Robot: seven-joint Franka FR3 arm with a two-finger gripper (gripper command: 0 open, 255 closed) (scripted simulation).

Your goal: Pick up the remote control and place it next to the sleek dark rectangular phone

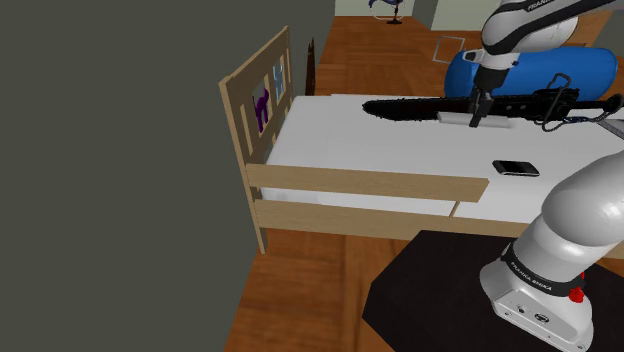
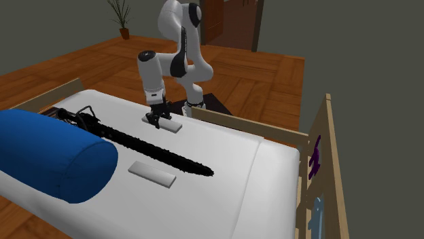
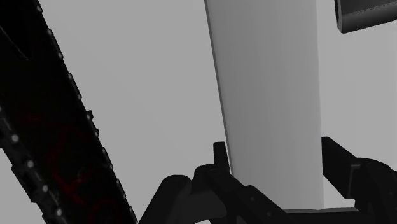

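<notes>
The remote control (image 1: 478, 121) (image 2: 168, 124) is a flat white bar lying on the white bed (image 1: 350, 140), just beside the chainsaw. My gripper (image 1: 477, 115) (image 2: 157, 117) (image 3: 275, 153) is lowered over one end of it. In the wrist view the remote (image 3: 270, 83) runs between the two black fingers (image 3: 219, 159), which stand apart, one at each long edge, open. The dark rectangular phone (image 1: 515, 168) lies flat on the mattress, nearer the stand than the remote. A dark slab's corner (image 3: 366, 13) shows to the right of the remote in that view.
A black chainsaw (image 1: 420, 108) (image 2: 156, 153) (image 3: 38, 127) stretches across the bed beside the remote. A blue bolster (image 1: 540, 70) (image 2: 47, 159) lies behind it. Another white flat bar (image 2: 151, 174) rests past the saw. A wooden headboard (image 1: 262, 100) and side rail (image 1: 365, 182) border the mattress.
</notes>
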